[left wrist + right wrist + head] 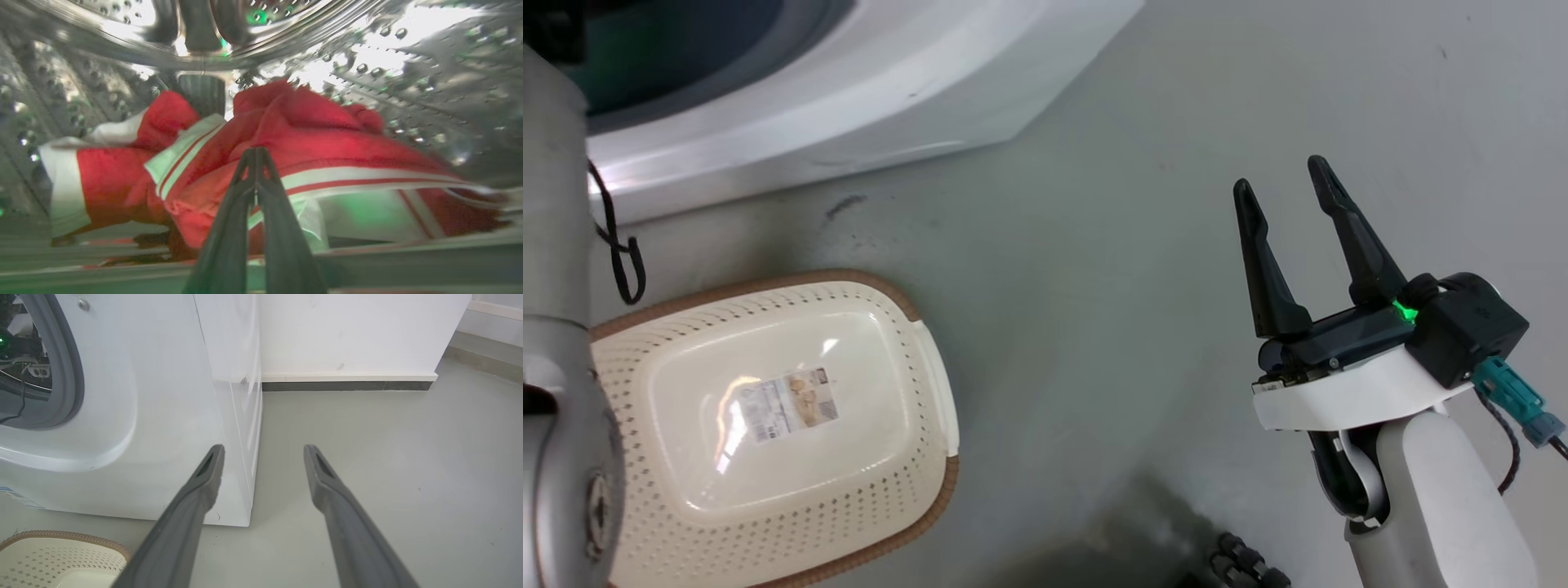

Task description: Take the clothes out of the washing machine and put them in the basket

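Steel drum [408, 81], left claw [255, 152] closed, pointing at clothes [327, 134] — right claw [1279, 174] spread above floor [1094, 245]

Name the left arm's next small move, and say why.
Probably draw the left end effector back out of the drum: its fingers are shut at the red clothes, though a pinch isn't certain, and the basket is empty.
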Available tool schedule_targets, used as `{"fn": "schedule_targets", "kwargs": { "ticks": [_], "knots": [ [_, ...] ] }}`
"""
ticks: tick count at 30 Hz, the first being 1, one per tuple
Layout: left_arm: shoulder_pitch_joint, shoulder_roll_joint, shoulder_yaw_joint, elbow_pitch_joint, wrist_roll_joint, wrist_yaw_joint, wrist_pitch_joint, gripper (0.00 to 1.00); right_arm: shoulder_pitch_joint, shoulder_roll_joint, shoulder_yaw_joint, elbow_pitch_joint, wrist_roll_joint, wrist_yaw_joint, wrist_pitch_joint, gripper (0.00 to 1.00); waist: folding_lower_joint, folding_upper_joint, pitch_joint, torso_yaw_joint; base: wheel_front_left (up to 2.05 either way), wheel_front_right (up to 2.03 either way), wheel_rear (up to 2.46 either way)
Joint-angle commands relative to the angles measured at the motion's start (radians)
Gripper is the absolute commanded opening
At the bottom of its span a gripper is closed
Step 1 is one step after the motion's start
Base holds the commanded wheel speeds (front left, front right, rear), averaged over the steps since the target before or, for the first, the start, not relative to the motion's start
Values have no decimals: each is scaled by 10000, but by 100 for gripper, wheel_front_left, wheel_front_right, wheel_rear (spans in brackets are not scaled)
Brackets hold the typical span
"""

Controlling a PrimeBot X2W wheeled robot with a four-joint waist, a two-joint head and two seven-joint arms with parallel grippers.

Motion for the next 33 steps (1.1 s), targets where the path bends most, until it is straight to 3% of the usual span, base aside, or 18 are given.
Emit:
{"fn": "schedule_targets", "kwargs": {
  "ticks": [1,23,27,33],
  "knots": [
    [209,-90,-53,-63,-38,-15,-274,0,-79,9,-54,40,-95,-7,-19,100,0,-1,-403,331,0,0,0],
    [2824,-971,-41,1010,-779,-382,-4752,0,1263,7,-511,453,-624,-7,213,100,0,-1,-3826,1433,0,0,0],
    [3594,-1139,82,685,-954,-433,-4935,0,1568,7,-625,343,-652,-7,368,100,0,-1,-4318,1588,0,0,0],
    [5012,-1249,442,-1019,-1035,-444,-4961,0,1999,7,-782,119,-661,-5,596,100,0,-1,-4989,1816,0,0,0]
  ]
}}
